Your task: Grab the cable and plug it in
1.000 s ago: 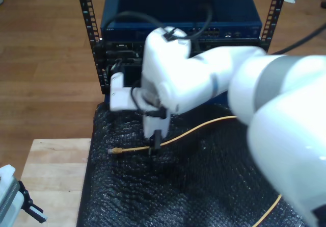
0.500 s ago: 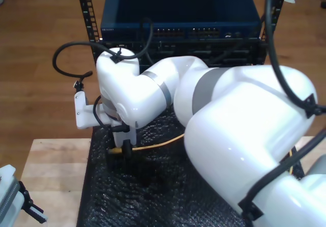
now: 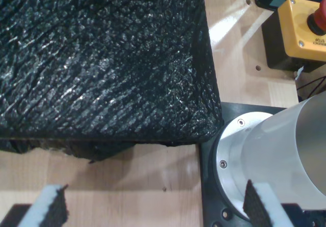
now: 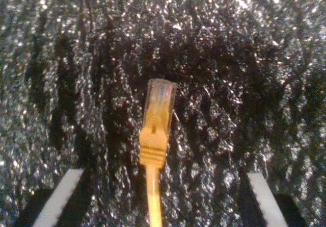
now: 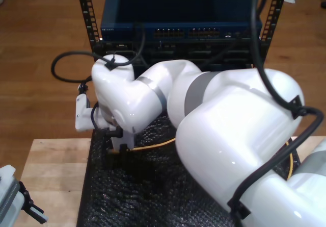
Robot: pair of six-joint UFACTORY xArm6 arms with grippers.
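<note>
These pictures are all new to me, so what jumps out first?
The big white arm dominates the exterior view, bent down over a glittery black mat. Next is the cable, bright yellow-orange with a clear plug, lying on that mat between the open fingers of my second gripper. Behind the mat in the exterior view stands a dark blue network rack with rows of ports.

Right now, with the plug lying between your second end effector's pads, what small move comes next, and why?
Probably close my second end effector on the cable: its clear plug lies on the black mat, centred between the open pads, so it looks aligned for a grasp.
</note>
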